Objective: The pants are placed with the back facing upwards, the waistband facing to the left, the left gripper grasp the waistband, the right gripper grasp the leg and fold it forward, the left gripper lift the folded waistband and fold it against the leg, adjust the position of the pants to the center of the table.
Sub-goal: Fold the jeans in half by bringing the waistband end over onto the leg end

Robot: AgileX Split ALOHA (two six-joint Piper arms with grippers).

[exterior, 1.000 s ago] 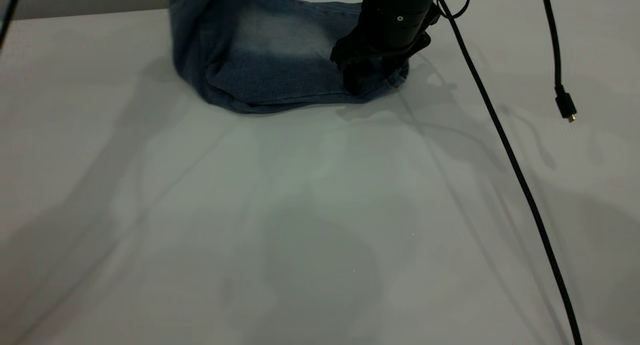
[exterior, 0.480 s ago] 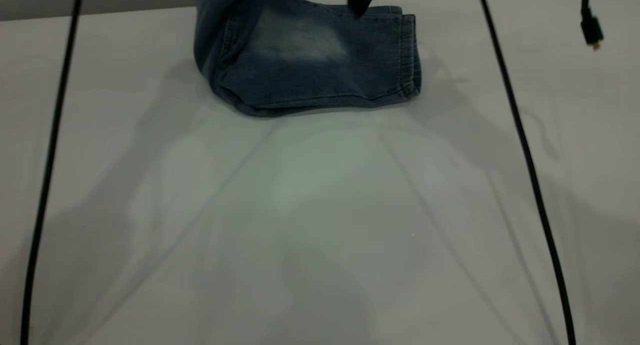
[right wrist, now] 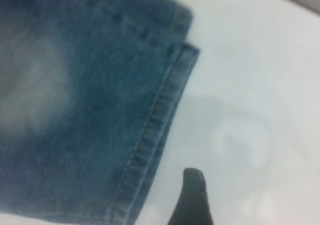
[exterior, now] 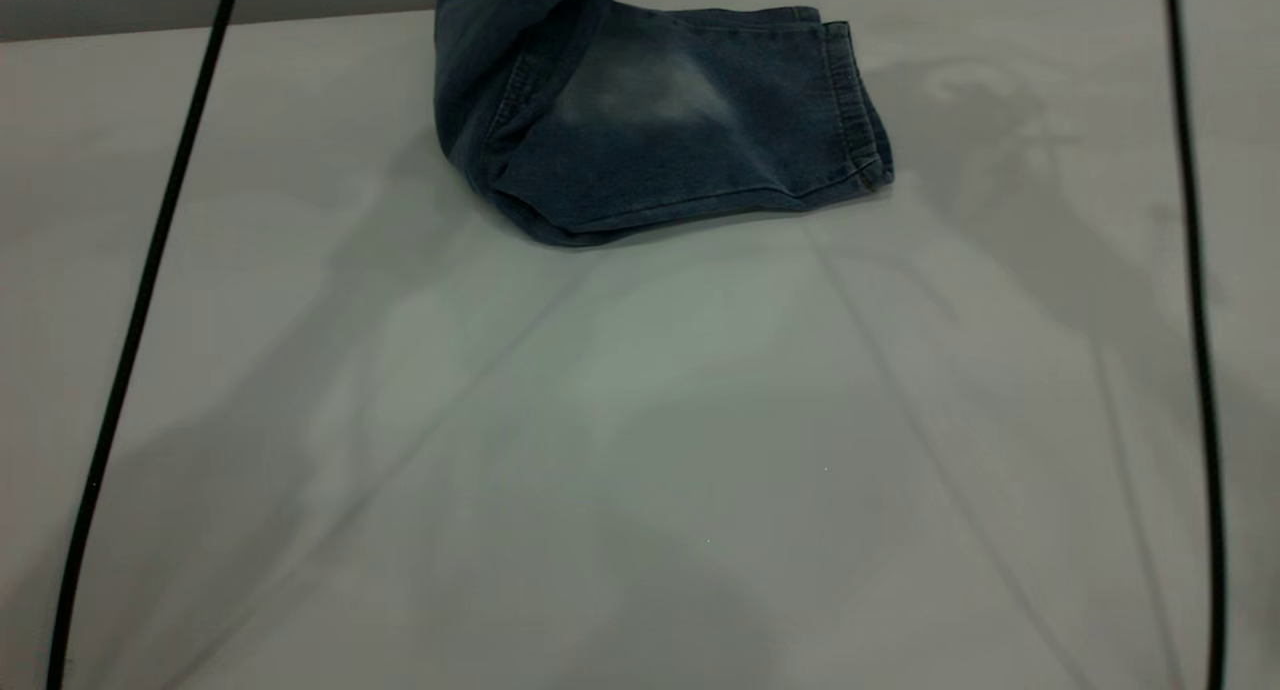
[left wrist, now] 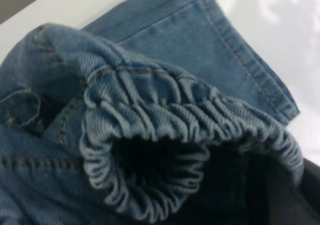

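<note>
Pants (exterior: 660, 120) lie at far edge of tabletop (exterior: 640, 420), folded lengthwise; long axis runs left–right, leg (exterior: 700, 110) hem to the right. Waistband (left wrist: 170, 120) end is lifted off the tabletop at left, rising out of exterior view. Left tool: bunched waistband fills its wrist view, so prob. clamped on it, tho fingers hidden. Right tool: off the cloth, just beside the hem; only one fingertip (right wrist: 192, 197) shows, can't tell if apart. So the fold goes rightward, waistband onto leg; left arm nearer.
</note>
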